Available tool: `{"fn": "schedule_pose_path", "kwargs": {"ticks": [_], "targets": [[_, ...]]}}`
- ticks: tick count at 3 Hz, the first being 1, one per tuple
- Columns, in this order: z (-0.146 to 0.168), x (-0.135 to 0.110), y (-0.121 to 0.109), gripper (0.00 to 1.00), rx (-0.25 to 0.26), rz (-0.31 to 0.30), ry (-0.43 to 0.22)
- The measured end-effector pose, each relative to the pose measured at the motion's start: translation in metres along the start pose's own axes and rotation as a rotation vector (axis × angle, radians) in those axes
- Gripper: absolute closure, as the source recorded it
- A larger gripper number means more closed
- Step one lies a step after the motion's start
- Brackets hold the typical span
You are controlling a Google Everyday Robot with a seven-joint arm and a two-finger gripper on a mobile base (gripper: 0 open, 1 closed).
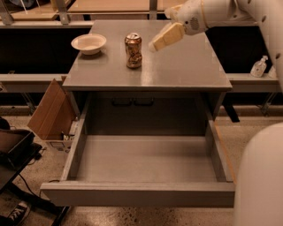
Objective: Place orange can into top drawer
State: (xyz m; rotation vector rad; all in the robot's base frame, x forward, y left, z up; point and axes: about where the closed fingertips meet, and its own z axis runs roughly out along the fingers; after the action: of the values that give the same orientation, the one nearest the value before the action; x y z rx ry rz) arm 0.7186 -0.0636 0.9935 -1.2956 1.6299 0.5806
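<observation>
1. Copper-orange and shiny, the orange can (133, 50) stands upright on the grey worktop (185, 66), toward its near edge, a little left of the middle. Its silver top faces up and its waist is pinched in.
2. At 9 o'clock from the can, near it but apart, sits a cream bowl (88, 43). Its inside shows only the same plain cream.
3. The gripper (159, 42) hangs over the worktop at about 2 o'clock from the can, just beside it without touching. Its tan tip slants down toward the can's upper half.
4. The gripper is open; it has hold of nothing.
5. The white arm (208, 13) reaches in from 3 o'clock, over the worktop's far right corner.
6. The top drawer (137, 194) is pulled well out at 6 o'clock from the worktop. Its flat front panel is nearest the camera, and only its grey floor and inner sides show.
7. At 9 o'clock from the drawer, on the floor, a cardboard box (51, 112) leans with its flap up. The small things in it are too dim to name.
8. At 3 o'clock from the worktop, a small bottle (258, 67) stands on a low side shelf.
</observation>
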Motion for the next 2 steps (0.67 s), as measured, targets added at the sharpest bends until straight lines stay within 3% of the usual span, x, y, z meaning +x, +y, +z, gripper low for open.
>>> {"fn": "schedule_pose_path", "kwargs": {"ticks": [1, 2], "targets": [[0.026, -0.021, -0.031, 0.0, 0.035, 0.086, -0.153], [0.048, -0.035, -0.057, 0.0, 0.07, 0.138, -0.255]]}}
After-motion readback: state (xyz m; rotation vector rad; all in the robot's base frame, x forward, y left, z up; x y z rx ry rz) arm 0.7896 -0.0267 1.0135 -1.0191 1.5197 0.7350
